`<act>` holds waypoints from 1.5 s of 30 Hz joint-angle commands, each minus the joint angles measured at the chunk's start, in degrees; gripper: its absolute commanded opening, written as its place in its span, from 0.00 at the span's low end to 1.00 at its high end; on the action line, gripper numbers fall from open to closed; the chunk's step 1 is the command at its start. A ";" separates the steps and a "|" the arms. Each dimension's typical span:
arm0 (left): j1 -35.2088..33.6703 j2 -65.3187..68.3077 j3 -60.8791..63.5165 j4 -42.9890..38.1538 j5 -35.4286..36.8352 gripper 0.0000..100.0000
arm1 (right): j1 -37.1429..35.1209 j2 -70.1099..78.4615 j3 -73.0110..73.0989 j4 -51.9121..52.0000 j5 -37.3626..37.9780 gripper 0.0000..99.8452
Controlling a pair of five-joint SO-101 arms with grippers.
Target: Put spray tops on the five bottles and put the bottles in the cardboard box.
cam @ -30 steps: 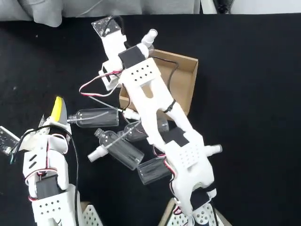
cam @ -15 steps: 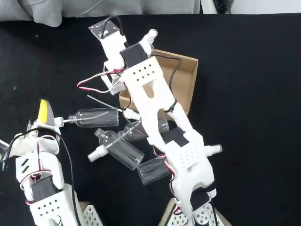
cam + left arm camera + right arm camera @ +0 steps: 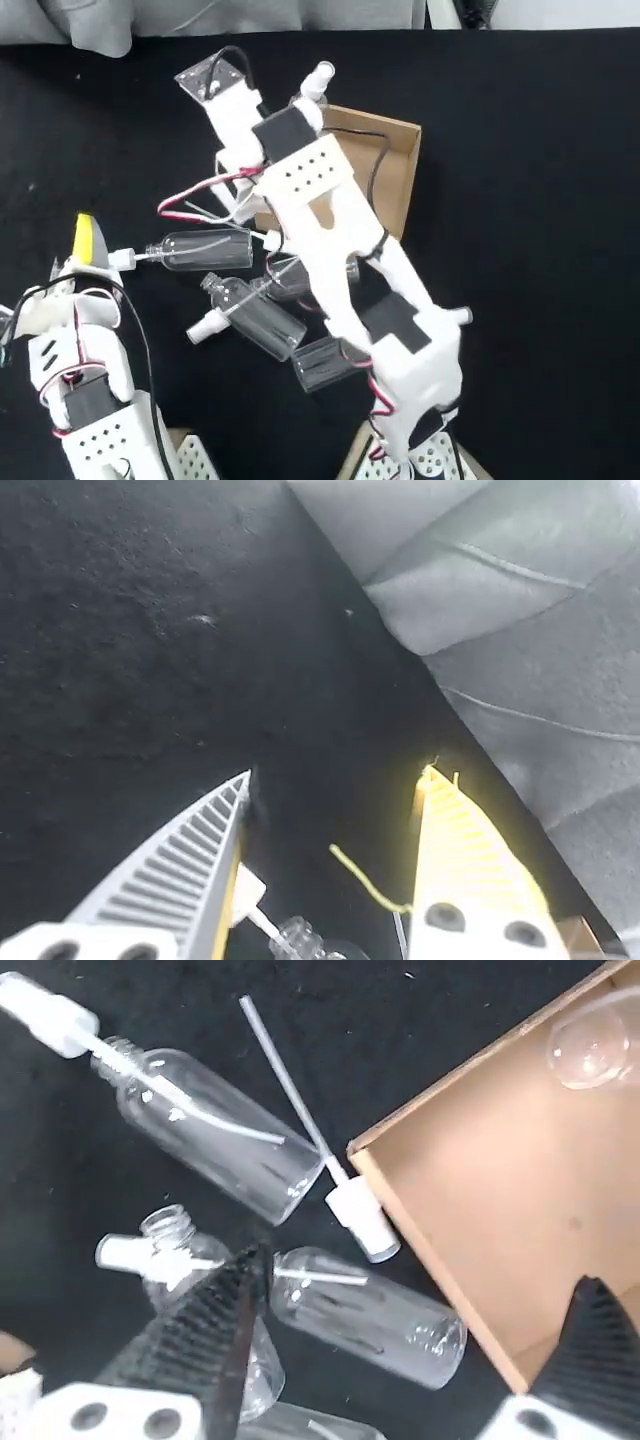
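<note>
A clear bottle point(image 3: 205, 248) lies on the black table with a white spray top point(image 3: 122, 258) partly pushed into its neck. My left gripper point(image 3: 338, 775) is open just beside that top, its yellow finger point(image 3: 88, 238) to the left of it. More bottles point(image 3: 255, 318) point(image 3: 325, 362) lie in a heap under the right arm. My right gripper point(image 3: 420, 1280) hangs open above the corner of the cardboard box point(image 3: 480, 1190) and a bottle point(image 3: 370, 1315). A loose spray top point(image 3: 355, 1210) lies against the box corner. One bottle point(image 3: 590, 1045) is inside the box.
The cardboard box point(image 3: 395, 170) sits at the back centre, partly covered by the right arm. Grey cloth point(image 3: 90, 20) lies along the table's far edge. Red and black cables point(image 3: 195, 190) loop beside the right wrist.
My left gripper has drawn back to the left, away from the bottle's neck, and the spray top now shows at the mouth. The right wrist has shifted slightly toward the front.
</note>
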 commanded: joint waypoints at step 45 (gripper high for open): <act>-1.63 -0.97 -0.57 -1.32 0.09 0.24 | -17.49 -36.26 51.56 -18.81 0.26 0.40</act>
